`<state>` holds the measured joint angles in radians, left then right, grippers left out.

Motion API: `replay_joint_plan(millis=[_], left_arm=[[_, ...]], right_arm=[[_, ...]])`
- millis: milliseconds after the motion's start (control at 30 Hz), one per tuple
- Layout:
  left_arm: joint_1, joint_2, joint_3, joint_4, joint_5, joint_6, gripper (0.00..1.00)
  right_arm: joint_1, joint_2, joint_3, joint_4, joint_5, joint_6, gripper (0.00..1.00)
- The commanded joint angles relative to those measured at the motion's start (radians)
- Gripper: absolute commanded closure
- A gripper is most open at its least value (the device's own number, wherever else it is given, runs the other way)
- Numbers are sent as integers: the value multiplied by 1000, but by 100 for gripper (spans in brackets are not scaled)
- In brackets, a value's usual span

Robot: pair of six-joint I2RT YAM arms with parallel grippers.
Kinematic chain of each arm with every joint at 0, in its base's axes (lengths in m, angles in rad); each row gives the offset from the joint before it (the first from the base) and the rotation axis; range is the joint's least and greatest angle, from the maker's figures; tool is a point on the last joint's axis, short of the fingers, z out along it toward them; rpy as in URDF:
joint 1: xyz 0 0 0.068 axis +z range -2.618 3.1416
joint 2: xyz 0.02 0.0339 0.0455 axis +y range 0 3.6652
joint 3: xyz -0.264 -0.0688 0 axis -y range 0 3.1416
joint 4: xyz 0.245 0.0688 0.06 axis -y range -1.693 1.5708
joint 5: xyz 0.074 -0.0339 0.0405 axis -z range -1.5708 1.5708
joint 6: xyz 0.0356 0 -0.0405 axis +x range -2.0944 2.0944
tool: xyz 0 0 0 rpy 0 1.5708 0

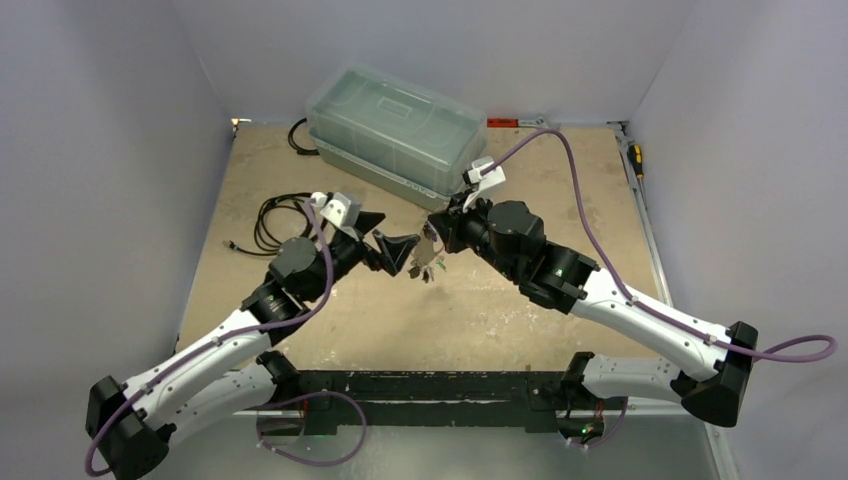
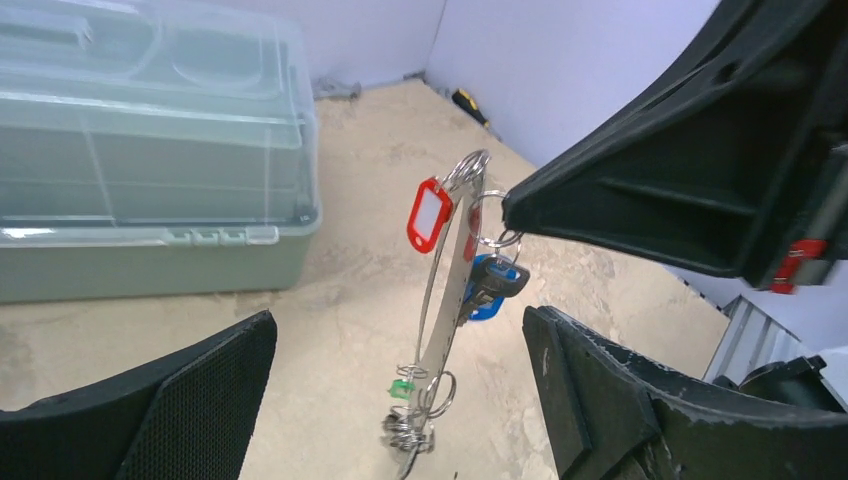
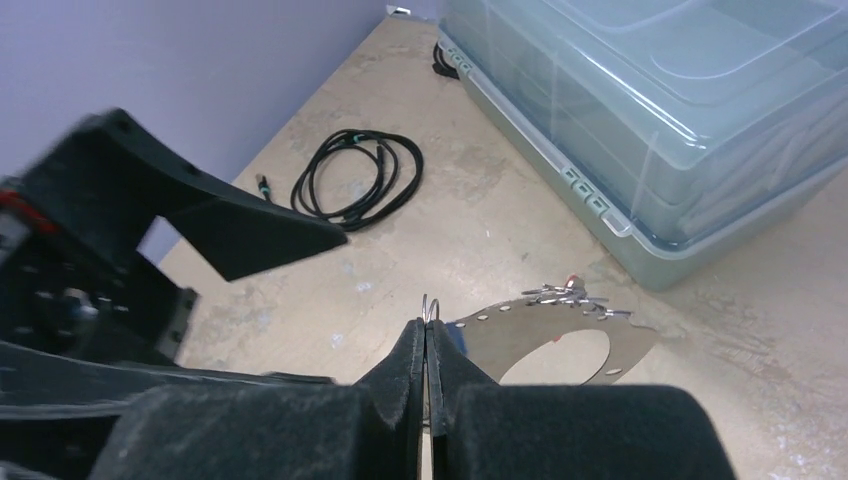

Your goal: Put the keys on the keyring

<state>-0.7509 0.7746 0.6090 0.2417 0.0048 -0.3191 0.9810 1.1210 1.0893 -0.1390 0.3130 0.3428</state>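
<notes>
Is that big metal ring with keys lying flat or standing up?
Up on edge, not flat: the keyring shows as a thin, near-upright strip in the left wrist view, pinched by the right arm's fingers.

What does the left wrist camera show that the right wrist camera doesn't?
Only the left wrist view: the keyring seen edge-on, with the red tag and blue key hanging off it, plus a yellow-handled tool by the far wall. Only the right wrist view: the coiled black cable and the keyring's flat face with its wide hole. Both: the keyring, the clear lidded box and the tabletop.
</notes>
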Motion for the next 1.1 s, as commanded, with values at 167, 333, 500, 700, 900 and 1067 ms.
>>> replay_joint_plan(millis=[167, 333, 500, 700, 900, 1067], left_arm=[[-48, 161, 6, 298, 24, -9, 6], [-72, 223, 7, 386, 62, 5, 8], [-86, 280, 19, 413, 37, 30, 16], [-86, 311, -2, 492, -2, 31, 32], [-87, 331, -10, 553, -32, 34, 44], [-87, 349, -24, 614, -28, 32, 44]], right_arm=[[0, -24, 33, 107, 33, 50, 100], [-1, -28, 32, 113, 27, 44, 100], [-1, -38, 37, 117, 21, 42, 100], [-1, -61, 29, 123, 13, 43, 100], [0, -77, 10, 130, 7, 54, 100], [0, -80, 8, 131, -4, 59, 100]])
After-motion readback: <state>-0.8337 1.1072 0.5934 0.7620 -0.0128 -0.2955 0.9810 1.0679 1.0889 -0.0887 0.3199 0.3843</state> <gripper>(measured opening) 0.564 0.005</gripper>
